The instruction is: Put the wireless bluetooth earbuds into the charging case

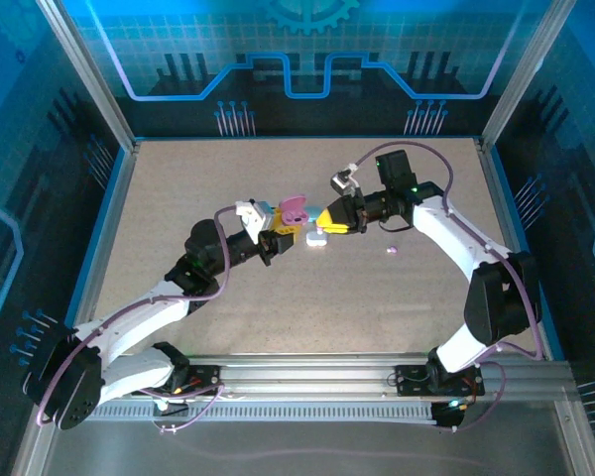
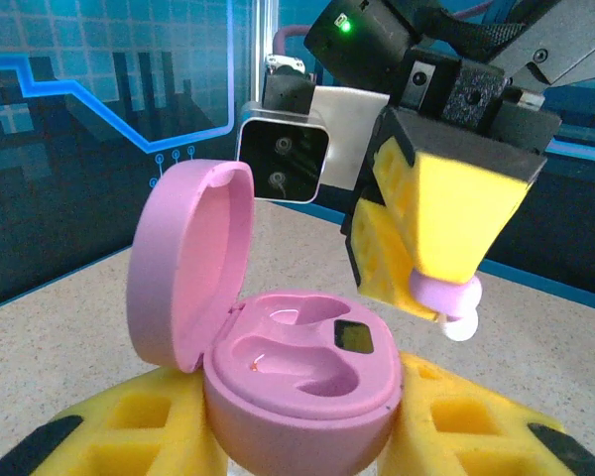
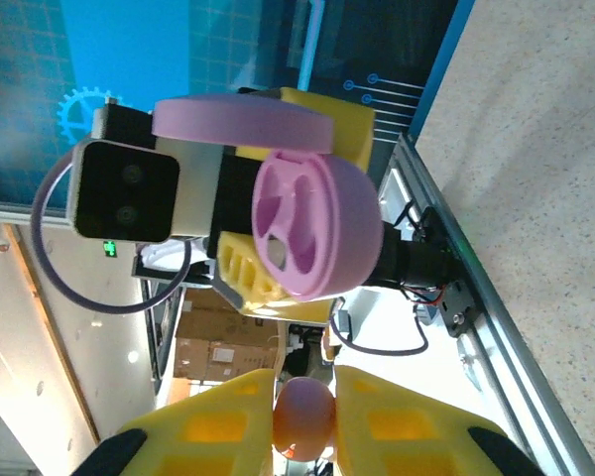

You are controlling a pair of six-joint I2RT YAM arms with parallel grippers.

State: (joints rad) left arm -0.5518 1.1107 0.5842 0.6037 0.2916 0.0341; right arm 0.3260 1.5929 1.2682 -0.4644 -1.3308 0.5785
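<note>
**Item: earbud [image 2: 444, 297].** Purple body with a white tip. It is pinched between the jaws of the right gripper [image 1: 327, 219], which are shut tight on the body. It is held in the air just off the 3 o'clock side of the charging case and slightly above the rim, apart from it.
- Axis: the long axis is steeply tilted. The purple end is lodged in the jaws and the white tip is aimed down toward 5 o'clock in the left wrist view. The tip is judged to be left exposed so that it can be led into a well first.

**Item: charging case [image 2: 297, 382].** Pink and oval, clasped around its lower body by the left gripper [image 1: 280, 240], whose jaws are closed only as far as the case's width. It is lifted off the tabletop [image 1: 307, 317] near the centre, apparently so that it is steadied to meet the bud.
- Lid [image 2: 183, 263]: swung open, standing nearly upright at 12 o'clock.
- Wells [image 2: 278, 357]: two, both empty, facing upward.

**Also listed:**
- White item [image 1: 317, 238]: lying on the tabletop at about 5 o'clock of the case. Its kind cannot be told.
- Loose purple bud [image 1: 392, 252]: lying well apart at 4 o'clock.
</note>
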